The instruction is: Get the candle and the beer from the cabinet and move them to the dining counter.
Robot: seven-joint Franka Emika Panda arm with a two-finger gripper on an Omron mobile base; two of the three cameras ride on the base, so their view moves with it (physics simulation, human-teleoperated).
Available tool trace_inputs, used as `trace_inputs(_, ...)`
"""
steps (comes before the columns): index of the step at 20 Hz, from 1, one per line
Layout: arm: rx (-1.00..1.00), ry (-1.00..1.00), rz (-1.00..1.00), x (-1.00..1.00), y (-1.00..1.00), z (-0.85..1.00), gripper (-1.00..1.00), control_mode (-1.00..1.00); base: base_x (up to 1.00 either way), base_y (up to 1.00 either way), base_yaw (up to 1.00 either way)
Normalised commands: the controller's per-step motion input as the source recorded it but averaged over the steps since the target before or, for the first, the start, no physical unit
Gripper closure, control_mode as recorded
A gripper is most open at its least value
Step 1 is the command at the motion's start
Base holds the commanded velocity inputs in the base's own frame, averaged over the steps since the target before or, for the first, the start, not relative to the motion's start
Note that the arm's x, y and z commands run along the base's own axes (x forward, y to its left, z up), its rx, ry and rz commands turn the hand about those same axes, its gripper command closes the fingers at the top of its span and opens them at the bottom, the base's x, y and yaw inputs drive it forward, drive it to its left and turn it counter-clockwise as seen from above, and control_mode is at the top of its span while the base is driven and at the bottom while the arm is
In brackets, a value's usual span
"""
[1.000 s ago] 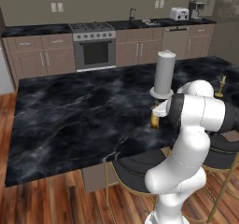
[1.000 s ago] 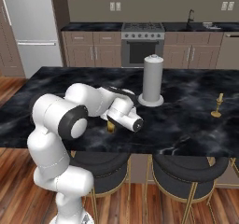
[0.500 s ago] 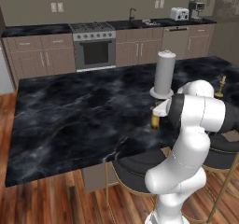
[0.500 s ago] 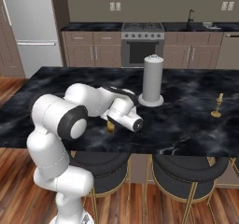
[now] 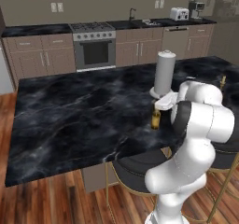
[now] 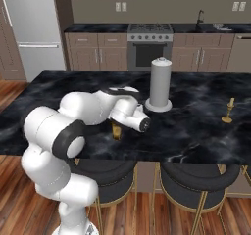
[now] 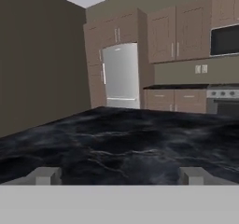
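Item: large black island dining counter with white marble veining (image 5: 84,111); you see it carrying both task things.

Item: small brown glass beer bottle with an amber-yellow label (image 5: 156,118); upright on the dining counter near its front edge, towards the right end, just in front of the tall white paper-towel roll (image 5: 164,73); partly hidden by the arm in the right base view, where its amber foot shows (image 6: 116,131).

Item: small slender golden-tan candle on a round flat base (image 6: 228,111); upright near the right edge of the dining counter, well apart from the beer bottle.

Item: two-finger gripper (image 7: 119,175); its grey tips stand wide apart at the foot of the hand view, nothing between them; a second ago the jaws were narrower, so you have just let go; the arm has shifted since the earlier frames, the bottle sits as it did.

Reading: the beer bottle looks freshly set down and released; with the candle already on the dining counter, both deliveries appear made.

Remaining, by judgement: draw the hand clear without tipping the bottle, which stands close to the wrist.
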Motion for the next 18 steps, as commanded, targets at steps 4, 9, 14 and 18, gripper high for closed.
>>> trace_inputs(4, 0.0, 0.01, -0.04, -0.37, 0.14, 0.71, -1.0, -1.0, 0.0, 0.0, 0.0)
trace_inputs(9, 0.0, 0.09, -0.07, -0.37, 0.2, 0.86, -1.0, -1.0, 0.0, 0.0, 0.0)
trace_inputs(14, -0.02, 0.11, -0.12, -0.33, 0.33, 0.77, -1.0, -1.0, 0.0, 0.0, 0.0)
trace_inputs(18, 0.0, 0.12, -0.18, -0.64, 0.29, 0.72, -1.0, -1.0, 0.0, 0.0, 0.0)
